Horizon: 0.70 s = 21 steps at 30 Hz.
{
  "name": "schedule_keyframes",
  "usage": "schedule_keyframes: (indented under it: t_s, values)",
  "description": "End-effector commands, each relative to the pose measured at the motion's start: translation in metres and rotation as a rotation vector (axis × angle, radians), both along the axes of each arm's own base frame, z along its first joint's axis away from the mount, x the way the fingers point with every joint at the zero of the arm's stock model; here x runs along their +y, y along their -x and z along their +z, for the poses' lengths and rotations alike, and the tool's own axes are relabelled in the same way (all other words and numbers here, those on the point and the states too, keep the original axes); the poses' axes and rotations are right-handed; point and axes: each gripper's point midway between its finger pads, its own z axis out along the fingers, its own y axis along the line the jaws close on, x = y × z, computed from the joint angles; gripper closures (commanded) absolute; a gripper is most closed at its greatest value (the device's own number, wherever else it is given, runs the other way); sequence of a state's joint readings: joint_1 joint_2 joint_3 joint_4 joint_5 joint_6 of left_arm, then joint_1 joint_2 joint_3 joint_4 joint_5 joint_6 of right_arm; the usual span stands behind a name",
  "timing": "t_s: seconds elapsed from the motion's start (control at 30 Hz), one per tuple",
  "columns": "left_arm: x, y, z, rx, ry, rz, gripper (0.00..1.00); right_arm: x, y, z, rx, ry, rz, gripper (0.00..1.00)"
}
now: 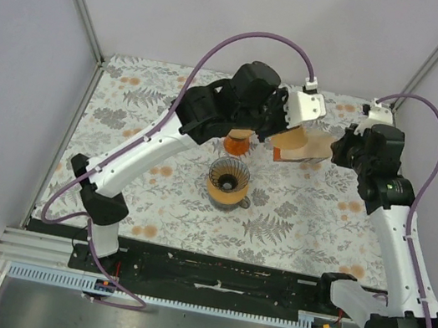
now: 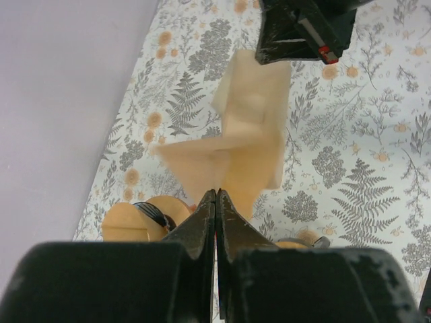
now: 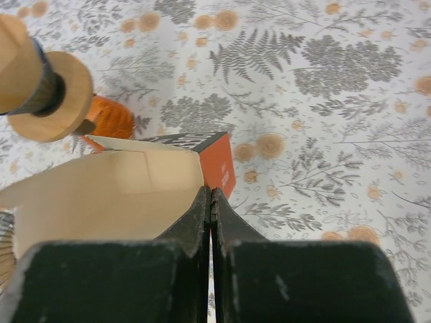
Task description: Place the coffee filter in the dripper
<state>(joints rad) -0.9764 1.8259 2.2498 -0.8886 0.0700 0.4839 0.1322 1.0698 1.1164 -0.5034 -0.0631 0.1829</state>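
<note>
Grippers, what state?

My left gripper is pinched together on the coffee filter, just outside the filter box. My right gripper clamps that box's flap. The dripper stands apart.

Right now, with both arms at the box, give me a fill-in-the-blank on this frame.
The ___ tool pinches the filter. The right tool is ___ on the box. By the robot's own sides, the dripper stands to the ___ of the box.
Missing: left; shut; left.
</note>
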Motion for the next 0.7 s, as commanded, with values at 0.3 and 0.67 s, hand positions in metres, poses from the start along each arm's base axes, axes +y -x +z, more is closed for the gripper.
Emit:
schedule_keyframes:
  t_s: [0.3, 0.67]
  values:
    - [0.063, -0.024, 0.06, 0.086, 0.252, 0.34, 0.98, -0.069, -0.029, -0.039, 0.077, 0.095, -0.245, 1.0]
    - [0.123, -0.056, 0.003, 0.387, 0.292, 0.546, 0.98, -0.088, -0.058, -0.108, 0.205, 0.071, -0.311, 1.0]
